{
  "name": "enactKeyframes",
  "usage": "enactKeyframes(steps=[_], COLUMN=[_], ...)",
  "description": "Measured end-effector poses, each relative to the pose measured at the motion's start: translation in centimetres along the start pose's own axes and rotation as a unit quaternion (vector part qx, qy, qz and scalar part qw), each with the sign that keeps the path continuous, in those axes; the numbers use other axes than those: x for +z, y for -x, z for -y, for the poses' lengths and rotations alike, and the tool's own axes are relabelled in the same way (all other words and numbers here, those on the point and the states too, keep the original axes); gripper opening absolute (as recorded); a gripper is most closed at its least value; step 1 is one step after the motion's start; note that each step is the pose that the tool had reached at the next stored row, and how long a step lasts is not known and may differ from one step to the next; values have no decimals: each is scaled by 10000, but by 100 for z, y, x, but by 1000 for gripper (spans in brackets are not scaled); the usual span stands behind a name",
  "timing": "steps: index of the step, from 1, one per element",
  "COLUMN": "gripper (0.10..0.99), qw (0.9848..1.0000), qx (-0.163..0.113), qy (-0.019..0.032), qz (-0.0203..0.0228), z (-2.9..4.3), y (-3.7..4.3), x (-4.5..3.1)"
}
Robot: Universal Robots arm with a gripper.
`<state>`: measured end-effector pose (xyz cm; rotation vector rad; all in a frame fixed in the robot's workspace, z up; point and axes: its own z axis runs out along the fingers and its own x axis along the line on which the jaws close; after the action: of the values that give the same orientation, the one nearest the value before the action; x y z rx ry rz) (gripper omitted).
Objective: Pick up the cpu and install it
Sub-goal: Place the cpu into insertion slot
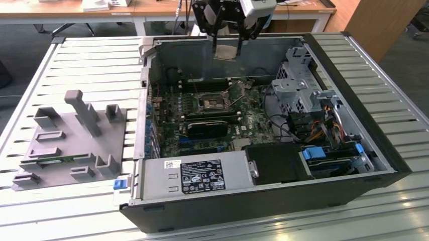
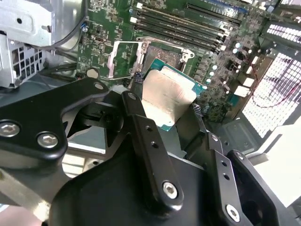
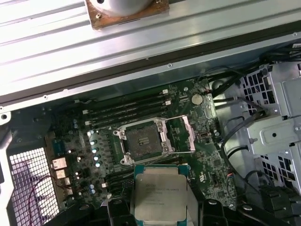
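"Where's the cpu (image 3: 160,195)?"
"Gripped by its edges in the end effector (image 1: 226,49), fingers closed on it, above the open computer case (image 1: 268,201)."
"Which step?"
"Transport to the open socket (image 3: 143,141), I'd judge. Seating calls for squaring it over the socket."

Lower edge of the cpu (image 2: 165,95) in sight between the black fingers (image 2: 146,141)
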<state>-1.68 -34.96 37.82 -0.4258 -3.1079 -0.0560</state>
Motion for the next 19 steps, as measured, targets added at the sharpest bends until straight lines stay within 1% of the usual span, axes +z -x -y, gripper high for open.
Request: enactKeyframes(steps=[5, 9, 14, 19], gripper=[533, 533, 533, 533], qw=[9998, 9993, 9982, 9968], qx=[215, 385, 598, 800], qy=[2, 4, 5, 7], qz=[8, 14, 21, 28], z=[0, 0, 0, 0], y=[0, 0, 0, 0], x=[2, 4, 6, 8])
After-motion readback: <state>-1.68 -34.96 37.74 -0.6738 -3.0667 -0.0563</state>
